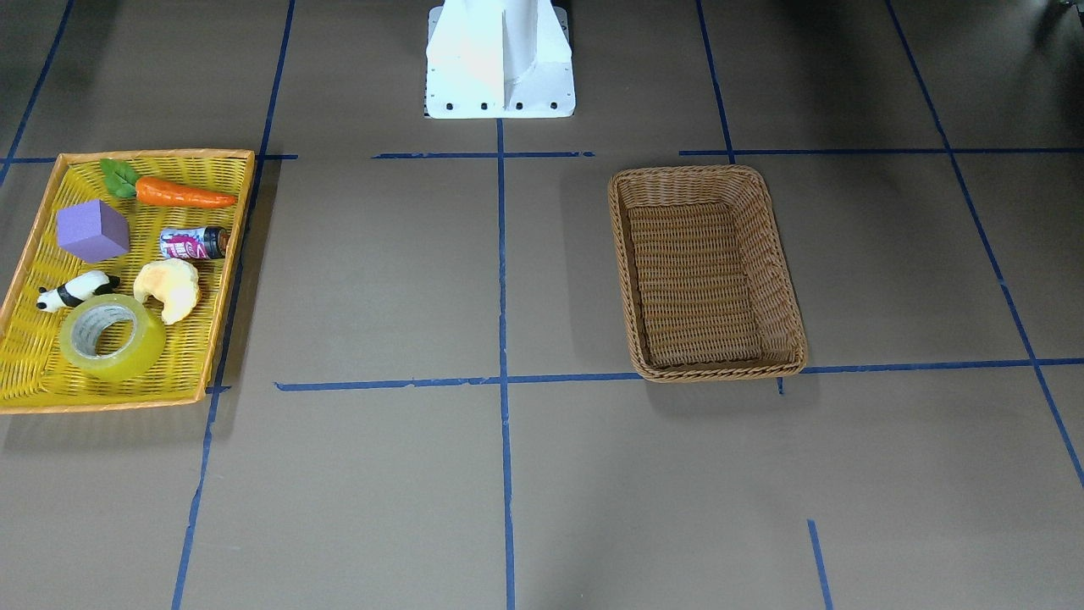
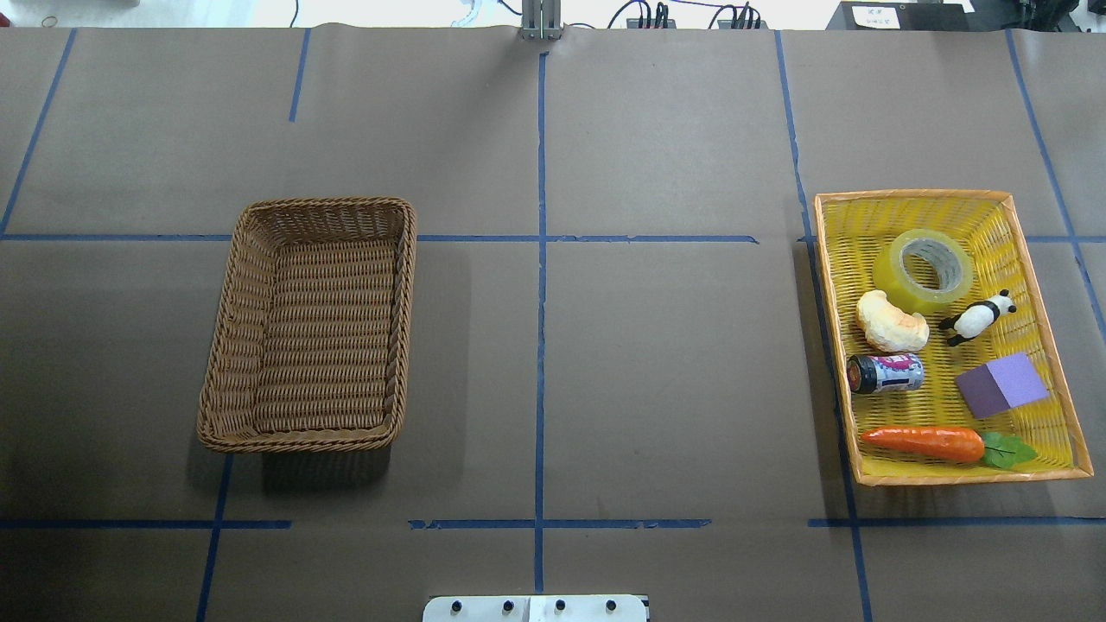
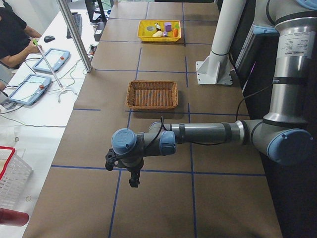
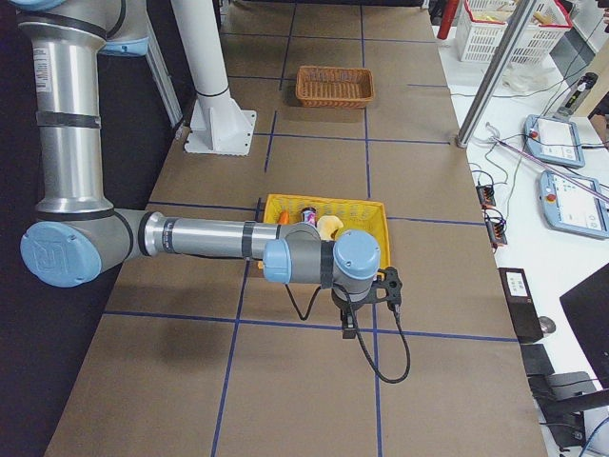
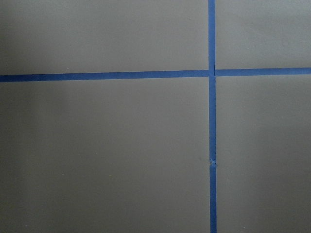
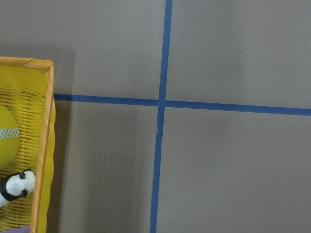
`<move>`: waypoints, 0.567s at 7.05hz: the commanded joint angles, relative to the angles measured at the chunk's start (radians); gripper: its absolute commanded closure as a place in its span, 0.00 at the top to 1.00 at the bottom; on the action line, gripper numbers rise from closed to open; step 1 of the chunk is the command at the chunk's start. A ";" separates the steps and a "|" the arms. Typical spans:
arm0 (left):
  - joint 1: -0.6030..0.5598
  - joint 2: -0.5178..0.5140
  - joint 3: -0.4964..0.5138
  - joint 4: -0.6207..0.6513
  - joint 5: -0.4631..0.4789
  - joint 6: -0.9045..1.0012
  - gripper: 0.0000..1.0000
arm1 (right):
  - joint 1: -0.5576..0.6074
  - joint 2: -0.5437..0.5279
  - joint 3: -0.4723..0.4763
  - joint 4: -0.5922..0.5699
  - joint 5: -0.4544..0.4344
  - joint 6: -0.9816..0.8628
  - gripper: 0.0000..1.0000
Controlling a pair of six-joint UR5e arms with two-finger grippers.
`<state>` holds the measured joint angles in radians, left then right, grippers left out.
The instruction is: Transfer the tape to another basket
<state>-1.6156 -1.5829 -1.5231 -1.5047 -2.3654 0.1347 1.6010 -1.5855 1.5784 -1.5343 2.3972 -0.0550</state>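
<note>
Tape: I see the tape [image 2: 899, 276] lying flat, hole up, in the yellow tray [image 2: 912, 195] at the far end from the robot, on its right side. A toy panda [image 2: 976, 318] and a bread-like piece [image 2: 890, 321] sit just beside it.
Basket: the basket [image 2: 324, 206] stands on the desk on the robot's left side, well apart from the tray, and I see nothing in it.
Left end effector: the left end effector [image 3: 132, 179] hangs over bare desk past the basket. It shows only in the side view, so I cannot tell how far it is open. Its wrist camera gives me only paper and blue lines.
Right end effector: the right end effector [image 4: 349, 326] hovers over the desk just outside the tray. I cannot tell its opening either, and I see nothing in it.
Progress: as I judge it, nothing is done yet. The tape is untouched.
Left to do: everything, I reckon. The tape has to be reached, gripped, lifted clear of its neighbours, carried across the desk and set in the basket.
</note>
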 commanded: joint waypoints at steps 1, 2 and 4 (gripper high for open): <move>0.000 0.000 0.001 0.000 0.000 0.000 1.00 | 0.000 -0.011 0.000 0.009 -0.003 -0.005 1.00; 0.000 -0.002 0.001 0.000 0.000 0.000 1.00 | 0.000 -0.013 0.000 0.010 -0.001 -0.002 1.00; 0.000 0.000 0.001 -0.002 0.000 0.000 1.00 | 0.000 -0.013 0.000 0.010 0.000 0.003 1.00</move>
<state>-1.6153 -1.5840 -1.5212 -1.5053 -2.3654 0.1350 1.6015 -1.5977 1.5785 -1.5251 2.3963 -0.0550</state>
